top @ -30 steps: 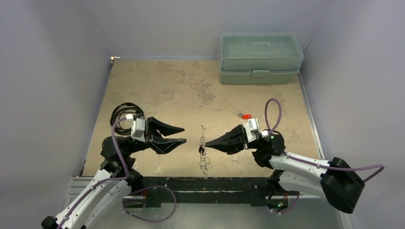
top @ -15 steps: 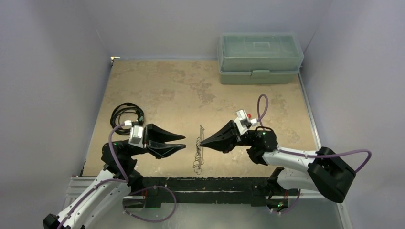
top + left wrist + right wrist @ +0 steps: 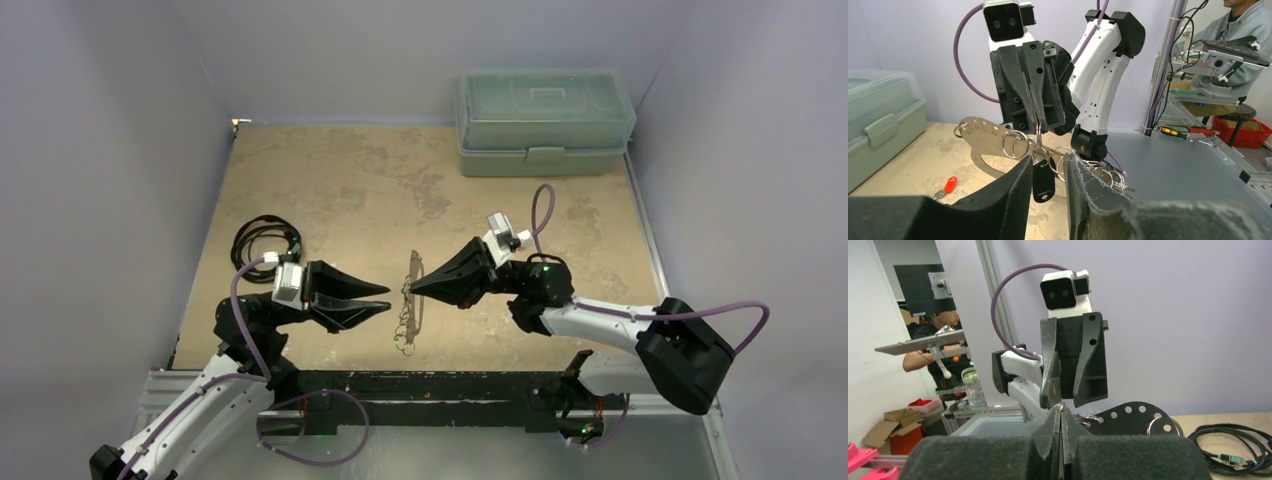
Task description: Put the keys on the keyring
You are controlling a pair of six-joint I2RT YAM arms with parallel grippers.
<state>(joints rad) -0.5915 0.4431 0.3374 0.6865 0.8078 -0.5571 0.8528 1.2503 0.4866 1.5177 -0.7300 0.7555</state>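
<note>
My right pincer (image 3: 413,287) is pressed together, and one thin silver ring of the keyring (image 3: 407,318) is clamped between its tips. The keyring hangs from this grip over the middle of the surface (image 3: 330,190), closer to the near edge than to the far one. In the left wrist view I see its parts: a flat metal plate (image 3: 979,138) with small holes, several wire rings (image 3: 1015,145) joined to it, and a black fob (image 3: 1042,181) that hangs down. I cannot tell if the lowest rings touch the surface.

My left pincer (image 3: 387,301) points at the keyring from the left side, with its tips just beside it. Its two fingers (image 3: 1013,192) stand apart. From its own camera the fob and some rings appear in the gap between them, but I cannot tell if they touch anything.

The key (image 3: 948,185), with its red head, lies flat on the surface, apart from the keyring. In the top view my right arm hides it.

A grey-green box (image 3: 545,120) with a closed lid stands at the far right corner. A coiled black cable (image 3: 263,240) lies near the left edge.
</note>
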